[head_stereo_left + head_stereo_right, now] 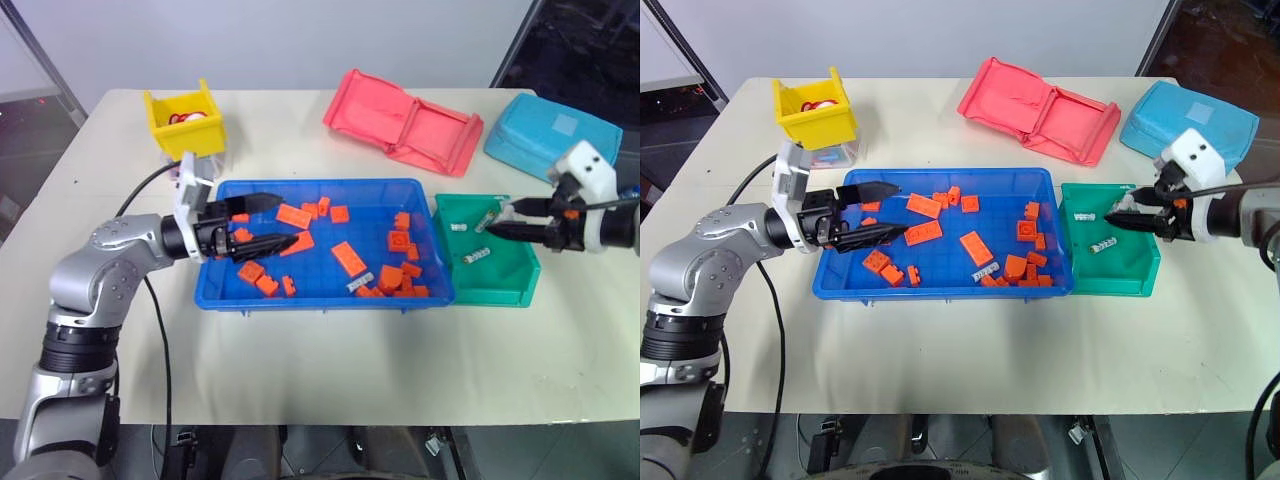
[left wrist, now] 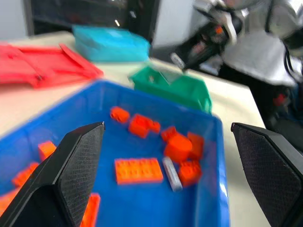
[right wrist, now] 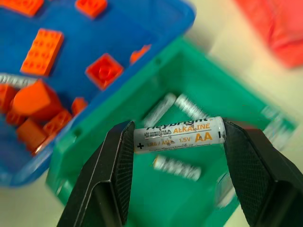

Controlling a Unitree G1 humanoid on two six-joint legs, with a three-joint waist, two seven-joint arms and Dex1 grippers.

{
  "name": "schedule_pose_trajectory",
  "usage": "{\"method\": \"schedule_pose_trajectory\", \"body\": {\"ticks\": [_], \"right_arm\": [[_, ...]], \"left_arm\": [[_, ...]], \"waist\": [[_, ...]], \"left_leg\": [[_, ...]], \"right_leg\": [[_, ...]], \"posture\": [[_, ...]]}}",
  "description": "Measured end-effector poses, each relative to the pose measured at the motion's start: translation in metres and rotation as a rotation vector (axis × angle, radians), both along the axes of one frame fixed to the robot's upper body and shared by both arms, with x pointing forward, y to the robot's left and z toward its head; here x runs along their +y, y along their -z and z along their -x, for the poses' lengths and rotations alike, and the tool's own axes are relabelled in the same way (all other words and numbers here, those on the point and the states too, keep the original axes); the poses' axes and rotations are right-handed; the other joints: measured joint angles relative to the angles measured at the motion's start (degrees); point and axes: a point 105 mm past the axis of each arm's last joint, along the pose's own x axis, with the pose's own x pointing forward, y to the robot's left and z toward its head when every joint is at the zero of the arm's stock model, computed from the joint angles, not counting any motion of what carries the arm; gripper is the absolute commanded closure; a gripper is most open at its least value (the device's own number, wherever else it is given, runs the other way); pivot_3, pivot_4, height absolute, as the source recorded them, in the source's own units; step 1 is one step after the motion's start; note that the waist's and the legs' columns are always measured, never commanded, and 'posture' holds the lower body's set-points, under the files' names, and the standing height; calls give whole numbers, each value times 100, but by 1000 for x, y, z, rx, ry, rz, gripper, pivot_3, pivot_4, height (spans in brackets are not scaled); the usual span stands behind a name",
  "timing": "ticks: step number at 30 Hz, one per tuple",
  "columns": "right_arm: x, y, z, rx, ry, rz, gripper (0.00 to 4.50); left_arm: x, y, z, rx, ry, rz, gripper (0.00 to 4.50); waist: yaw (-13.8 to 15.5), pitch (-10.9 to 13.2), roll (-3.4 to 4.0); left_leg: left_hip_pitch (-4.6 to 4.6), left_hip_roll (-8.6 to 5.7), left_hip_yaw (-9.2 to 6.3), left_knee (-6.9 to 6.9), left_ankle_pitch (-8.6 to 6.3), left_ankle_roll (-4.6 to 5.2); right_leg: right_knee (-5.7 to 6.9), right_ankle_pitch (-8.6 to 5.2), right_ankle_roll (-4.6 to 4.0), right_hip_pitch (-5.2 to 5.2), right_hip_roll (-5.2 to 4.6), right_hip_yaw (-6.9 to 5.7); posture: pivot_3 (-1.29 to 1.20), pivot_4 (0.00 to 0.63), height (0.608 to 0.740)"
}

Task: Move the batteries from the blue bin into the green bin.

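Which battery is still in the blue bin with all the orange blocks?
The one battery near the blue bin's front wall. The others are already in the green bin, except one held over it by the right gripper.

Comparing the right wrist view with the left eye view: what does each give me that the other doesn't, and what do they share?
Right wrist alone: the printed label on the AA battery, clamped end to end between the right gripper's fingers, above the green bin.

Left eye alone: the open left gripper over the blue bin's left end, the yellow bin and the light blue case.

Both: batteries lying in the green bin, orange blocks and one battery in the blue bin, and the red case.
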Motion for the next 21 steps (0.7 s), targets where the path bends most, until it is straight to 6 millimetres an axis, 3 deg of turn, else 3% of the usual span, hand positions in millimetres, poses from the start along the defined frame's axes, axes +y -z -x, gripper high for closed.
{"method": "schedule_pose_trajectory", "body": {"ticks": [1,6,12,15,18,21], "right_arm": [[-1,4,1,11,2,0,2309],[-3,7,2,15,-2,3,74],[-6,4,-3,-14,-1,4,74],[0,-11,-10,-73,-15,-10,74],[22,-31,-17,-134,-82,-69,74],[58,-41,-17,-150,-203,-127,74]], "left_arm": [[0,1,0,0,5,-9,0],[2,6,2,0,25,-61,0],[5,7,3,-13,23,-95,0],[6,6,1,-34,15,-109,0],[9,3,-3,-69,0,-136,0],[15,-4,-6,-126,-7,-196,0]], "waist": [[0,0,0],[-4,0,0],[-1,0,0],[-13,0,0],[-20,1,1],[-11,1,1]], "left_leg": [[0,0,0,0,0,0],[0,0,-1,0,0,0],[0,0,0,1,0,0],[1,1,-1,0,0,0],[1,3,-4,0,0,0],[0,4,-7,-2,0,0]], "right_leg": [[0,0,0,0,-1,0],[0,0,0,0,1,-1],[0,0,0,0,-1,0],[1,0,0,-1,1,0],[5,0,0,-3,4,-1],[4,0,0,-3,7,-2]], "posture": [[0,150,740],[0,150,740],[0,150,740],[0,150,740],[0,150,740],[0,150,740]]}}
